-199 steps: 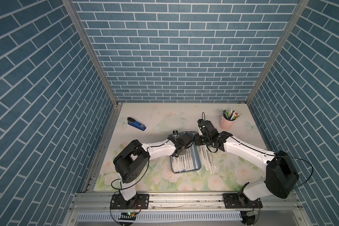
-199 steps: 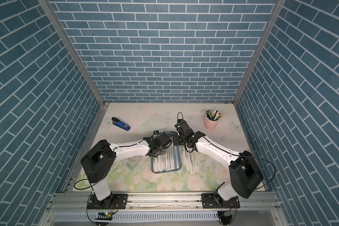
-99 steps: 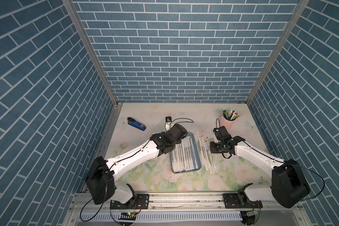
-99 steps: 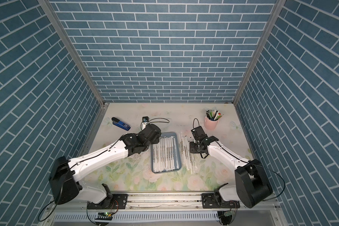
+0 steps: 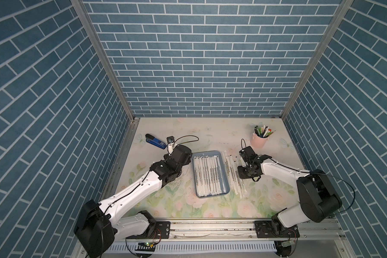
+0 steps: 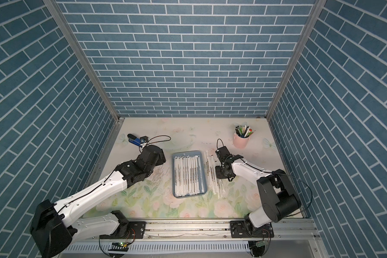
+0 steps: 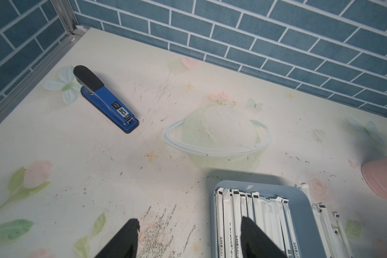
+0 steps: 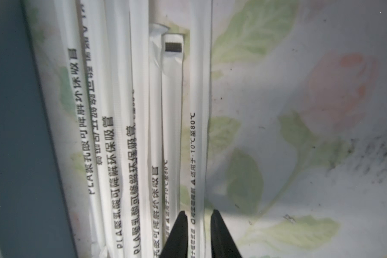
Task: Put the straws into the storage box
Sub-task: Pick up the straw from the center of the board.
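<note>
**Left arm lets go and backs off; right arm goes down for the next straw**

The right gripper is down at the mat. Its two black fingers are drawn narrow, with a single wrapped straw running between them, the one lying furthest from the storage box. The fingers sit right at the wrapper's edges, and I cannot tell whether they have pinched it yet. A second ago this arm was reaching over the far end of the box. It has since swung out to the right and dropped onto the row on the table.

The left gripper stands wide and empty, just beside the box's left side near its far end. A second ago it was over the box with its fingers much closer together. My guess is that it has just dropped a straw in and pulled clear.

Most of the straws now lie inside the box, side by side along its length, with a bare strip of floor along its right side. The loose straws, a smaller bunch, lie on the mat just beside the box's right rim.

So the job looks well along but not done. With the left arm out of the way, the box is open for the right arm's delivery. The target lies flat with neighbours close by, so two could come up together.

The stapler and pink cup stand well apart from all this.
</note>
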You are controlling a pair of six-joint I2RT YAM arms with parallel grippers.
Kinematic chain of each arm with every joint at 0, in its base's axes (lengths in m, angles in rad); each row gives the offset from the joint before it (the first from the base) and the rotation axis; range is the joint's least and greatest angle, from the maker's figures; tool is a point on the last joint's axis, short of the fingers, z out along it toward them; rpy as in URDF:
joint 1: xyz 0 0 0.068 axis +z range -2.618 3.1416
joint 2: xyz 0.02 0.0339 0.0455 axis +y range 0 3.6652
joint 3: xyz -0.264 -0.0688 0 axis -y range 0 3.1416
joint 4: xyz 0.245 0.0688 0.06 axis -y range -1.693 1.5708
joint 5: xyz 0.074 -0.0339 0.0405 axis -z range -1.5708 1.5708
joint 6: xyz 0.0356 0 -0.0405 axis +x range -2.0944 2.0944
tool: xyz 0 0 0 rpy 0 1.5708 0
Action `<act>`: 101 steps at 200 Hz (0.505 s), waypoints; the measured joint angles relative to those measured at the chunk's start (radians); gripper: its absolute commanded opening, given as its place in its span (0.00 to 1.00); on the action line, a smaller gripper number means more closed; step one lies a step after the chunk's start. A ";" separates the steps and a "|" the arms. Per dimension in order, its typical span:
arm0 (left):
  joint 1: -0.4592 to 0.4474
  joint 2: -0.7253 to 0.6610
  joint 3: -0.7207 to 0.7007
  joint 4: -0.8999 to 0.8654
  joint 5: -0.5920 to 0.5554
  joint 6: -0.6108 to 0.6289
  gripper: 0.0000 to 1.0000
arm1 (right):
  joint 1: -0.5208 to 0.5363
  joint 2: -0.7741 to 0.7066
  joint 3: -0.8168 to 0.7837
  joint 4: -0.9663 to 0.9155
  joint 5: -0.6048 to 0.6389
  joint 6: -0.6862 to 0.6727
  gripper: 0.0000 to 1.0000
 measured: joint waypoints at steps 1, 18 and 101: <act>0.000 0.002 0.000 0.001 0.002 0.000 0.74 | 0.000 0.001 0.000 0.001 0.000 0.000 0.22; 0.000 0.017 -0.006 0.018 0.024 0.000 0.74 | 0.000 0.011 0.000 0.014 0.000 0.000 0.22; -0.001 0.042 -0.009 0.047 0.062 0.018 0.74 | 0.000 0.045 -0.008 0.073 0.019 0.000 0.03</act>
